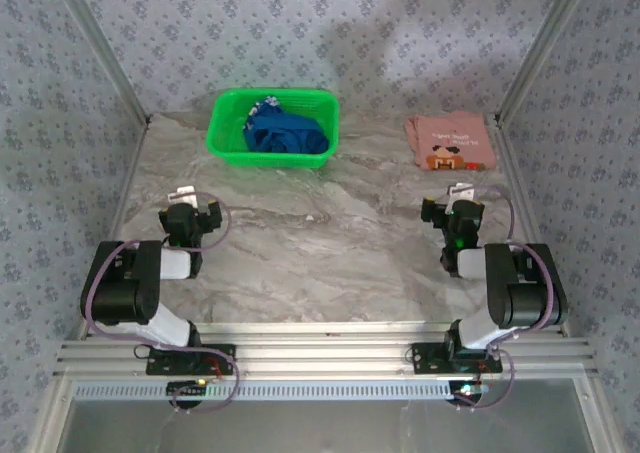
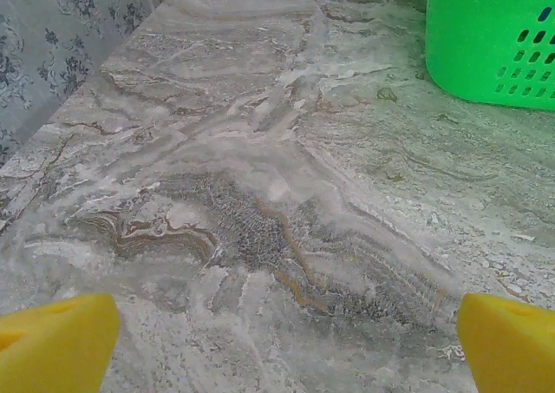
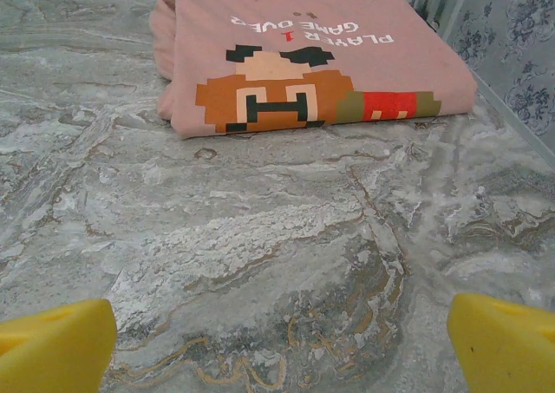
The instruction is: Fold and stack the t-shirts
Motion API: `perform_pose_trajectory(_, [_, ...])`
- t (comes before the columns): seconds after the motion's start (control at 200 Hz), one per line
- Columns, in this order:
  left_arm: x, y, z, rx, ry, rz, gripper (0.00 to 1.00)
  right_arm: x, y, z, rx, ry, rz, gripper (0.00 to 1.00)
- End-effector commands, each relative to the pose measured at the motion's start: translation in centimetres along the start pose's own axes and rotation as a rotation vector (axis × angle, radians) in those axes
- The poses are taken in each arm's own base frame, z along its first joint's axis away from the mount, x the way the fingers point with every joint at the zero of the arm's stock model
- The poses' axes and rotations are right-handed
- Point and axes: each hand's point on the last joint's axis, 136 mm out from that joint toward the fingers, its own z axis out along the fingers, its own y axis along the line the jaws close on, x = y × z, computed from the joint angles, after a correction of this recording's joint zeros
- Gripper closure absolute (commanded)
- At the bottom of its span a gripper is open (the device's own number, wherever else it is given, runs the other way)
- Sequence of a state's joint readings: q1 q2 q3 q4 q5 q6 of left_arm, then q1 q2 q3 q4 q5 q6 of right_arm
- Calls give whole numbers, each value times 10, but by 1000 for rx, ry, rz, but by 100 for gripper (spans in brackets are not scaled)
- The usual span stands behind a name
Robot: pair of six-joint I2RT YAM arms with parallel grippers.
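A royal-blue t-shirt (image 1: 287,133) lies crumpled inside the green mesh basket (image 1: 226,135) at the back middle of the table. A salmon-pink t-shirt (image 1: 450,140) with a pixel cartoon print lies folded flat at the back right; the right wrist view shows it (image 3: 303,55) close ahead. My left gripper (image 1: 196,205) hovers over bare marble at the near left, open, its yellow fingertips (image 2: 61,341) wide apart with nothing between them. Over the near right hangs my right gripper (image 1: 458,201), also open and empty, short of the pink shirt.
The marble tabletop (image 1: 320,243) lies bare between the two arms. Patterned walls and metal frame posts (image 1: 530,53) close in the sides and back. The basket's corner (image 2: 494,37) stands ahead and to the right in the left wrist view.
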State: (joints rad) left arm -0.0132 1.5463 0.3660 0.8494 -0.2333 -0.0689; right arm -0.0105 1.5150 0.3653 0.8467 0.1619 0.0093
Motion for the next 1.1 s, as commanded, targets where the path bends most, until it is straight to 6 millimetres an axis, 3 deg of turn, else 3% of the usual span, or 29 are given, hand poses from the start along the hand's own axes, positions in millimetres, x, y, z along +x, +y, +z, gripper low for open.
perform_pose_trajectory(0.0, [-19,2,1,-13,-53,-14,0,-2,-2,1,18,-14,-3,0])
perform_pose_trajectory(0.834, [-17,2,1,-11,-44,-15,0,-2,-3,1,17,-9,0,0])
perform_pose_trajectory(0.929, [-48,-13,-11,57,-25,39,0,-23,6,-9,2,3,-44,0])
perform_pose_trajectory(0.974, [-77,-12,-30,58,-29,11,0,-42,13,-22,-19,57,-35,0])
perform_pose_trajectory(1.094, [-142,-3,-89,70,-66,-111,0,-61,29,-75,-69,237,69,0])
